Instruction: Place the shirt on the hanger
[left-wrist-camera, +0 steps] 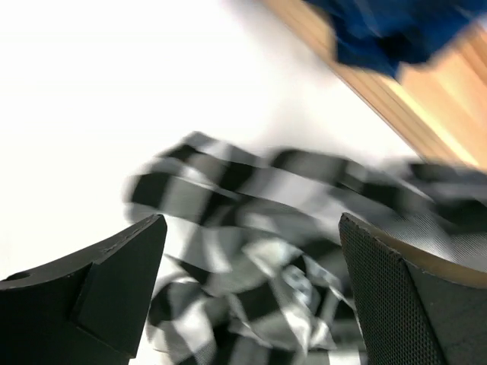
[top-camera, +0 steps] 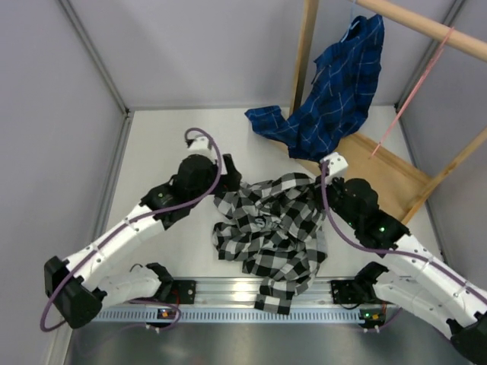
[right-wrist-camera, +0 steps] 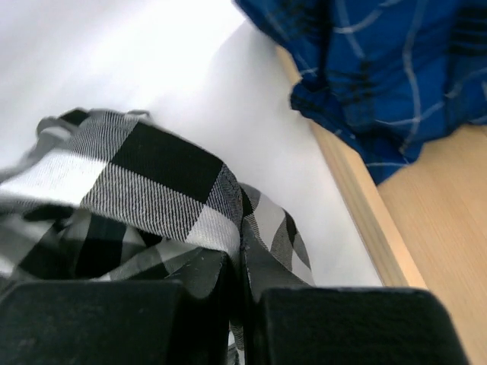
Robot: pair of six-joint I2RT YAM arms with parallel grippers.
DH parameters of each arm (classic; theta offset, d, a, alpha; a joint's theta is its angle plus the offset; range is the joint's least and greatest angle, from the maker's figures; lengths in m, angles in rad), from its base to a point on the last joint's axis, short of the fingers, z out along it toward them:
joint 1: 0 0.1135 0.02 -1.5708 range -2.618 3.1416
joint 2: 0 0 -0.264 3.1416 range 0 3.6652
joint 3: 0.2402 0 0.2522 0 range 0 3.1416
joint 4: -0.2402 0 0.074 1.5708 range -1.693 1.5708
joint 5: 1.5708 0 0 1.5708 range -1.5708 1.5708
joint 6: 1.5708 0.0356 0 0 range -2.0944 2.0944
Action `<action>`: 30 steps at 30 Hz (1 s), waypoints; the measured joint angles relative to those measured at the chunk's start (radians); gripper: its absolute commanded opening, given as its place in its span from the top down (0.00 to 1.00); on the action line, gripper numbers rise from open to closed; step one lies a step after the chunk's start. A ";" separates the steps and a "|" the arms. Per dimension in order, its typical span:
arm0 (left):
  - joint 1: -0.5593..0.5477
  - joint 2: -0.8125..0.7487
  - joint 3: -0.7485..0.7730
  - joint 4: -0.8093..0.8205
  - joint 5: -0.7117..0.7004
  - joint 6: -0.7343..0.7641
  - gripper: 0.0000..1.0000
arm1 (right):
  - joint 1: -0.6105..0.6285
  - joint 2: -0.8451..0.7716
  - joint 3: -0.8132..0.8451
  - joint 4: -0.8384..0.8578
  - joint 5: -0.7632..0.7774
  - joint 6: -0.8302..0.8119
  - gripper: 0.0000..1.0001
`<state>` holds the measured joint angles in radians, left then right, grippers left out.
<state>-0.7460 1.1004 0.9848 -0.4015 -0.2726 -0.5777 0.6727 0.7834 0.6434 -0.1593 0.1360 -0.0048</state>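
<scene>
The shirt is a blur in the left wrist view, its lettering too small to read from above. The hanger shows only a thin pink line.

Blue plaid shirt drapes, seemingly from the wooden rod, onto a board.

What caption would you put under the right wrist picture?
Right gripper pinching the black-and-white checked fabric shirt, blue plaid shirt beyond.
</scene>
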 measured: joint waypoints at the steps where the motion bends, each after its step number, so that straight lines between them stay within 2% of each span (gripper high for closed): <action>1: 0.046 -0.012 -0.019 0.001 -0.013 -0.018 0.02 | -0.013 -0.036 -0.016 -0.005 0.014 0.028 1.00; 4: 0.162 0.043 -0.058 0.007 0.007 -0.053 0.02 | -0.039 -0.092 -0.034 -0.029 0.057 0.088 1.00; 9: 0.211 0.314 -0.074 0.028 0.124 -0.064 0.04 | -0.046 -0.101 -0.034 -0.070 0.067 0.130 1.00; 13: 0.209 0.455 -0.076 0.033 0.200 -0.065 0.18 | -0.047 -0.100 -0.034 -0.087 0.053 0.141 1.00; 14: 0.209 0.476 -0.076 0.035 0.206 -0.067 0.36 | -0.047 -0.100 -0.034 -0.090 0.048 0.143 1.00; 16: 0.211 0.508 -0.076 0.041 0.214 -0.076 0.57 | -0.047 -0.100 -0.034 -0.095 0.041 0.146 1.00; 17: 0.216 0.516 -0.076 0.043 0.216 -0.074 0.77 | -0.047 -0.100 -0.034 -0.096 0.037 0.147 1.00; 20: 0.232 0.528 -0.076 0.050 0.218 -0.076 1.00 | -0.047 -0.101 -0.034 -0.096 0.032 0.147 1.00; 25: 0.282 0.517 -0.075 0.063 0.205 -0.079 1.00 | -0.047 -0.109 -0.034 -0.099 0.028 0.147 1.00; 28: 0.324 0.438 -0.076 0.056 0.158 -0.085 1.00 | -0.047 -0.111 -0.034 -0.101 0.024 0.147 1.00; 30: 0.344 0.331 -0.076 0.051 0.087 -0.092 1.00 | -0.048 -0.105 -0.033 -0.103 0.017 0.147 1.00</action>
<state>-0.4015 1.4311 0.9085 -0.3508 -0.1856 -0.6697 0.6250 0.6781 0.6106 -0.2626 0.1532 0.1421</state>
